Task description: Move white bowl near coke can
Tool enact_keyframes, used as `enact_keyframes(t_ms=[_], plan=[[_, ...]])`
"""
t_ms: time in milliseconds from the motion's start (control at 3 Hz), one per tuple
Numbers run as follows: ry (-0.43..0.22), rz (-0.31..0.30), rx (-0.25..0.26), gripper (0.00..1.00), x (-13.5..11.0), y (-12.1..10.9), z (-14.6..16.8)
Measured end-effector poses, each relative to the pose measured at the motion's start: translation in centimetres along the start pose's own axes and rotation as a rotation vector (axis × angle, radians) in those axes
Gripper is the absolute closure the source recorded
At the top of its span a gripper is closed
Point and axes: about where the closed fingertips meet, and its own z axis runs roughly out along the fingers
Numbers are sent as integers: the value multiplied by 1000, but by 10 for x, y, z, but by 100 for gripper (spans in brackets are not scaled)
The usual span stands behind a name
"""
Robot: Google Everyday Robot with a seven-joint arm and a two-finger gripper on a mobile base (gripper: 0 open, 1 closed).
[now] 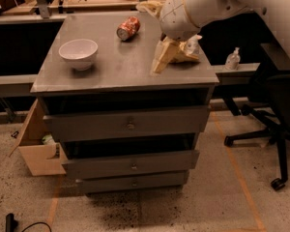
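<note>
Over cabinet top (117, 64) nr front edge: gripper (159, 63)

1. warm, dim light is falling from above, leaving the drawers (130, 125) murky.
2. the counter (116, 69) is showing a soft sheen beside the white bowl's (79, 52) small shadow.
3. the tool (158, 65) is hovering pale over the counter's right side.
</note>
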Motion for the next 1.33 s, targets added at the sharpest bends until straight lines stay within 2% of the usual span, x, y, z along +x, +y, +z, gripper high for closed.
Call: enact_keyframes(t_ms=[333,667,1000,1333], plan=[[-3,-6,17,0,0,-5,7],[34,-45,-27,0,25,-13,33],[48,-175,-144,0,17,-37,77],[53,-270,-190,0,4,-59,102]])
